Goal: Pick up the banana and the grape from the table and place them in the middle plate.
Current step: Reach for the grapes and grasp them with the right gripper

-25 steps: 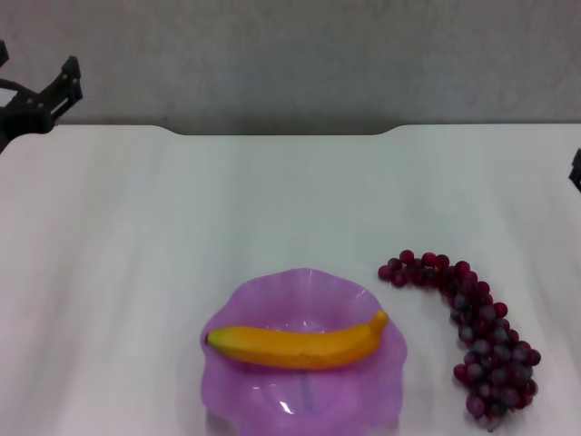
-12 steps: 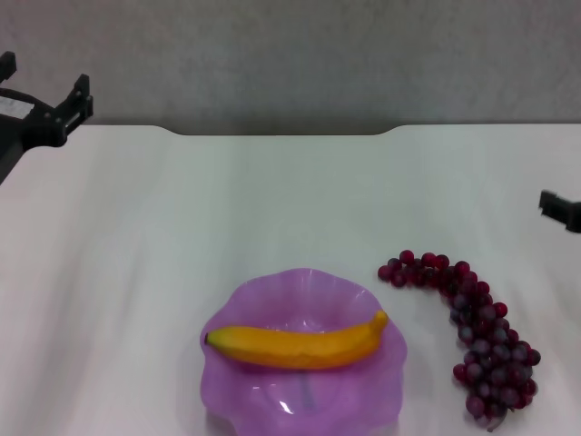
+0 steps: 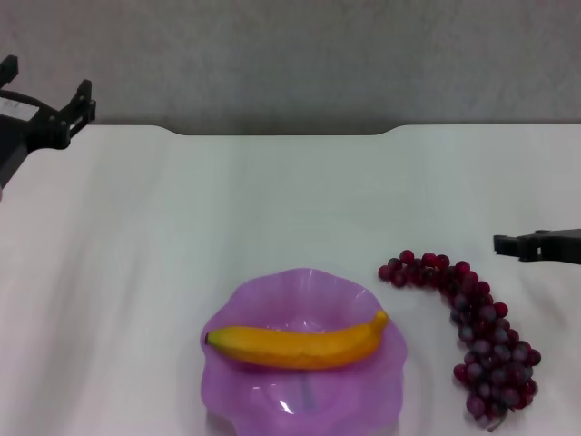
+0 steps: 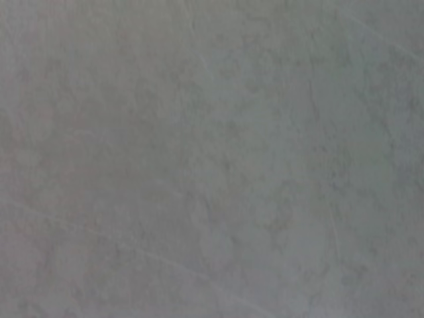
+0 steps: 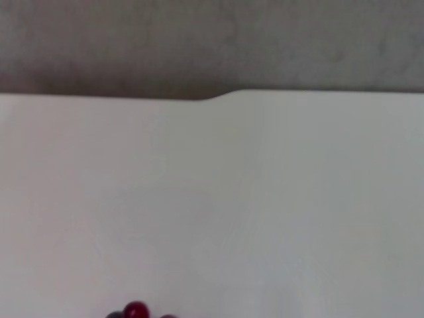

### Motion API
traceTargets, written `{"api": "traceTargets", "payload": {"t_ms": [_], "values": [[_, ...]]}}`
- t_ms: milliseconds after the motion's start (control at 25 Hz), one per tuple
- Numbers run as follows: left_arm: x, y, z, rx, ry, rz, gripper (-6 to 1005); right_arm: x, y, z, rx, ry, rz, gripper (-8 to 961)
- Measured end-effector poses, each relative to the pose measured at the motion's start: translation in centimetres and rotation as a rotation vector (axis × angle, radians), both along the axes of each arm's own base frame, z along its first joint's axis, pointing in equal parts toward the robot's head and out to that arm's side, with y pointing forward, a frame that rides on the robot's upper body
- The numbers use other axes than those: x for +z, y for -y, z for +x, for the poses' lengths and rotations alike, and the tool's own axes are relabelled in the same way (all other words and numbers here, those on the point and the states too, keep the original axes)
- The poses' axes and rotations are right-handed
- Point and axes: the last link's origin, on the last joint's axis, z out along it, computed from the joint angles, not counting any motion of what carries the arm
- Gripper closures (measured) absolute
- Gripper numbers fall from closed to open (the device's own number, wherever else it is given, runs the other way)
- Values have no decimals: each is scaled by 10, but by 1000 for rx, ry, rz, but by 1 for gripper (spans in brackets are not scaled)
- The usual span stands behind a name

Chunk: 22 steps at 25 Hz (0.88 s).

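The banana (image 3: 295, 346) lies across the purple scalloped middle plate (image 3: 300, 275) near the table's front edge. The grape bunch (image 3: 477, 336) lies on the white table (image 3: 182, 209) just right of the plate, curving from its upper left end towards the front. A few of its grapes (image 5: 136, 310) show in the right wrist view. My right gripper (image 3: 522, 245) reaches in from the right edge, a little right of and behind the bunch, apart from it. My left gripper (image 3: 47, 82) is open and empty at the table's far left corner.
The table's far edge has a shallow notch (image 3: 281, 133), also in the right wrist view (image 5: 199, 98), with a grey wall behind. The left wrist view shows only a grey surface.
My right gripper has come in from the right edge, moving down and left towards the grape bunch. My left gripper has shifted slightly at the far left. Banana, plate and grapes have not moved.
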Motion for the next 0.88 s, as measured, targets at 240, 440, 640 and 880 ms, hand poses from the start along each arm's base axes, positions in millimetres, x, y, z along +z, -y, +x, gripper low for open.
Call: {"api": "traceTargets", "payload": {"t_ms": [240,440,640,880], "values": [[-2,-2,1,1,-2,-7,115,-18,-2,-8,18,7,-62,337],[-2,-2,2,2,-4,-9,115,-25,-1,-13,20,6,-95,338],[-2,-2,2,0,-5,-9,115,-32,-2,-13,11,14,-128,339],[-2,-3,2,-1,-5,-8,115,-42,-4,-9,-17,22,-166,348]]}}
